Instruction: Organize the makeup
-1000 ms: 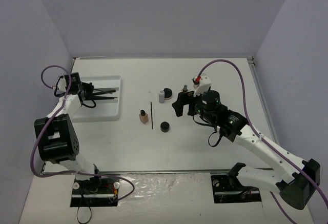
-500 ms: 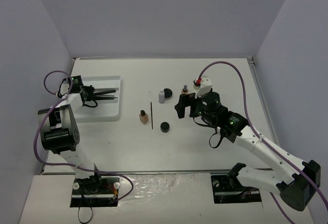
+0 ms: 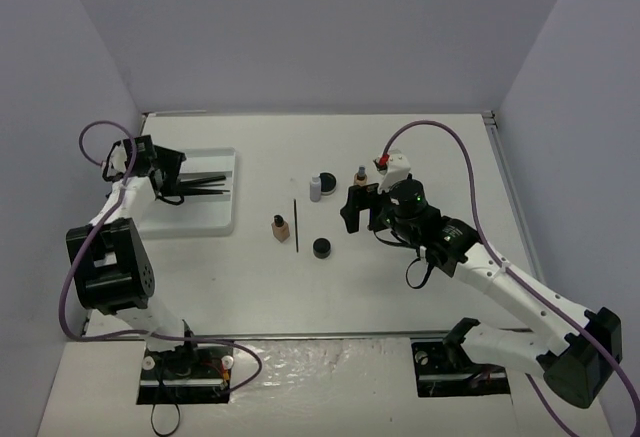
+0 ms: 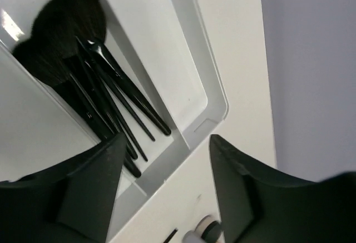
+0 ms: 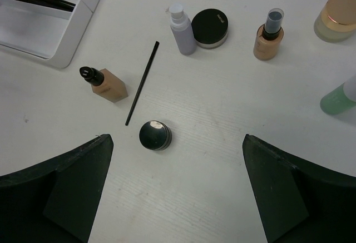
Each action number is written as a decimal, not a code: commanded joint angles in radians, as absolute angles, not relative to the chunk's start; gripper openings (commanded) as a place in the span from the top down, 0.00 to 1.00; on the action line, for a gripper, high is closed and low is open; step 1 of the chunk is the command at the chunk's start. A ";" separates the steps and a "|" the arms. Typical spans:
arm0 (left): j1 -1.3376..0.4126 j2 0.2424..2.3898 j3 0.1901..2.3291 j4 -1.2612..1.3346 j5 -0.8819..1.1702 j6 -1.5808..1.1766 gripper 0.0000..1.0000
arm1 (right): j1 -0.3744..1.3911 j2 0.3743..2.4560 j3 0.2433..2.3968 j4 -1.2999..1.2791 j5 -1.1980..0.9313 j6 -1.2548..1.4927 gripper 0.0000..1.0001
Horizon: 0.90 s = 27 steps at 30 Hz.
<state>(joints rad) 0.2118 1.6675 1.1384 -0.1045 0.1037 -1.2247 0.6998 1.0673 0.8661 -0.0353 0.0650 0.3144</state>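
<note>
At upper left of the top view, left gripper [image 3: 178, 187] is hovering over the white tray [image 3: 205, 219], jaws standing partly apart and gripping nothing. In the left wrist view both fingers [image 4: 83, 198] are framing the tray's corner rim. Black brushes [image 4: 94, 82] are lying bundled in one long compartment there, bristles toward upper left of that frame and handles pointing at the rim.

Right of centre in the top view, right gripper [image 3: 349, 207] is hanging above the table [image 3: 260, 287], jaws spread wide, holding nothing.

The rest of the makeup is sitting loose on the table, well apart from the tray. In the right wrist view:
- Beige square bottle [image 5: 108, 83] is sitting left of centre, cap pointing left.
- Thin black pencil [image 5: 142, 83] is lying just beside it on the right, running diagonally.
- Black pot [image 5: 155, 134] is sitting near the pencil's lower end.
- Grey bottle [image 5: 182, 30] is standing at top centre, right against the black compact [image 5: 210, 28]. Can't tell if they're touching.
- Tan bottle [image 5: 267, 41] with a dark cap is standing further right.
- Gold-lidded jar [image 5: 335, 16] is sitting at upper right.
- Green bottle [image 5: 340, 99] is sitting at the right edge, cut off by the frame.
</note>
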 commanded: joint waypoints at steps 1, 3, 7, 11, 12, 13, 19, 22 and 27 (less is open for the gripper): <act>0.061 1.480 1.339 -0.321 0.107 -0.868 0.38 | 0.694 1.097 0.907 0.003 0.098 0.325 0.00; -0.047 1.460 1.390 -0.402 0.079 -0.759 0.36 | 0.693 1.097 0.907 0.003 0.101 0.324 0.00; -0.249 1.475 1.481 -0.546 0.034 -0.667 0.36 | 0.690 1.079 0.901 0.003 0.108 0.323 0.00; -0.411 1.569 1.573 -0.655 0.009 -0.610 0.36 | 0.683 1.049 0.893 -0.031 0.123 0.321 0.00; -0.443 1.599 1.597 -0.672 0.009 -0.603 0.36 | 0.683 1.039 0.890 -0.036 0.127 0.321 0.00; -0.470 1.628 1.625 -0.686 0.002 -0.597 0.36 | 0.682 1.030 0.886 -0.042 0.132 0.320 0.00; -0.558 1.809 1.751 -0.748 -0.019 -0.588 0.41 | 0.663 0.967 0.874 -0.090 0.163 0.313 0.00; -0.571 1.857 1.751 -0.725 -0.028 -0.594 0.43 | 0.649 0.933 0.865 -0.107 0.170 0.311 0.00; -0.576 1.924 1.737 -0.700 -0.036 -0.602 0.50 | 0.621 0.890 0.848 -0.130 0.170 0.305 0.00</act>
